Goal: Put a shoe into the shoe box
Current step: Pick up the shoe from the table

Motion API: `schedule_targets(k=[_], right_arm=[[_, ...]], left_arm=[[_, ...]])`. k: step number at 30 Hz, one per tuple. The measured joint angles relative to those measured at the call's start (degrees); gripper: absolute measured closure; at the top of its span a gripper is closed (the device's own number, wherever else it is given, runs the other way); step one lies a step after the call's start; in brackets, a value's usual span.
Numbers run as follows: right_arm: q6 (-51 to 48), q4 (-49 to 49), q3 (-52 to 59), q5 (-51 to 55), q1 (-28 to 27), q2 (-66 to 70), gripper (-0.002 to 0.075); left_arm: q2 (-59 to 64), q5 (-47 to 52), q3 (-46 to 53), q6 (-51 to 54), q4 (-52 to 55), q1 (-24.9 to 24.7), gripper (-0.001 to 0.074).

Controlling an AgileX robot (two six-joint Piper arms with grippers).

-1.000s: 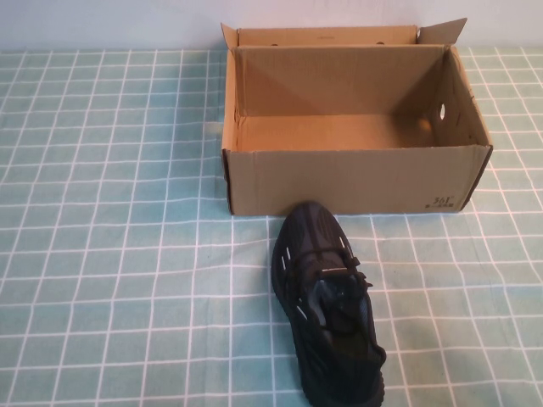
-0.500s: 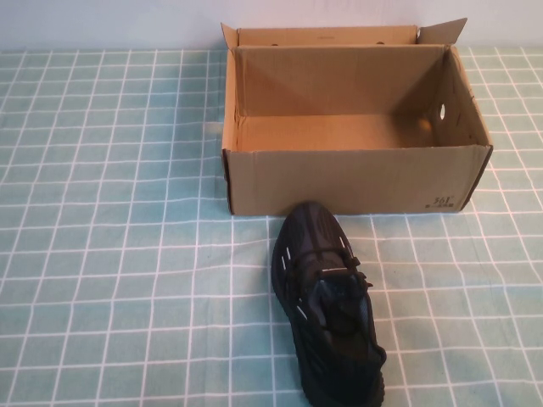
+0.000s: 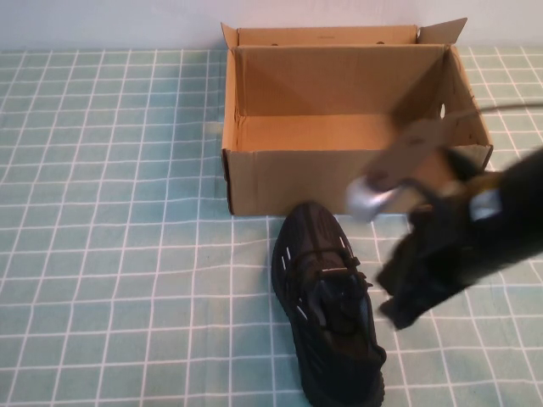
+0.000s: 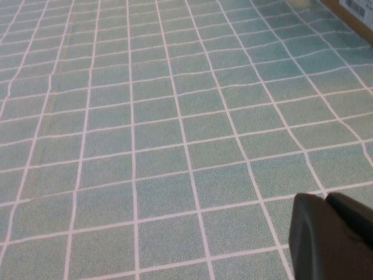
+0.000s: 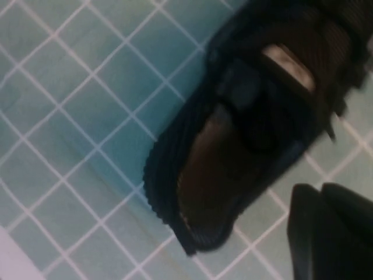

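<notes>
The black mesh shoe (image 3: 327, 305) lies on the checked cloth just in front of the shoe box, toe toward the box. The brown cardboard shoe box (image 3: 348, 180) stands open and empty at the back middle. My right gripper (image 3: 399, 307) hangs blurred just right of the shoe, its fingers pressed together and holding nothing. In the right wrist view the shoe's opening (image 5: 233, 146) lies beside the right gripper (image 5: 323, 195). My left gripper (image 4: 327, 201) is out of the high view; in its wrist view it is shut and empty over bare cloth.
The teal checked cloth (image 3: 110, 254) covers the whole table. The right arm's blurred body (image 3: 508, 209) crosses in front of the box's front right corner. A corner of the box (image 4: 356, 10) shows in the left wrist view.
The right arm has swung into the high view from the right and now sits beside the shoe. The shoe and the box have not moved.
</notes>
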Motion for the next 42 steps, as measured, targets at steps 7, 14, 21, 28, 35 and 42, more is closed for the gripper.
schedule_targets(k=[7, 14, 21, 28, 35, 42], right_arm=[[-3.48, -10.60, -5.90, 0.00, 7.40, 7.20, 0.0593], [-4.85, -15.73, -6.74, -2.76, 7.54, 10.72, 0.0339], [-8.91, -17.85, -6.83, -6.18, 7.54, 13.42, 0.0306], [-9.48, -21.39, -6.95, -7.51, 7.57, 17.87, 0.0306], [-9.48, -24.40, -7.05, -8.89, 7.57, 20.50, 0.0306], [-9.48, -25.06, -7.05, -11.49, 7.57, 20.53, 0.0306]], left_arm=[[0.00, 0.00, 0.00, 0.00, 0.00, 0.00, 0.0738], [0.00, 0.00, 0.00, 0.00, 0.00, 0.00, 0.0738], [0.00, 0.00, 0.00, 0.00, 0.00, 0.00, 0.0738], [0.00, 0.00, 0.00, 0.00, 0.00, 0.00, 0.0738], [0.00, 0.00, 0.00, 0.00, 0.00, 0.00, 0.0738], [0.00, 0.00, 0.00, 0.00, 0.00, 0.00, 0.0738]])
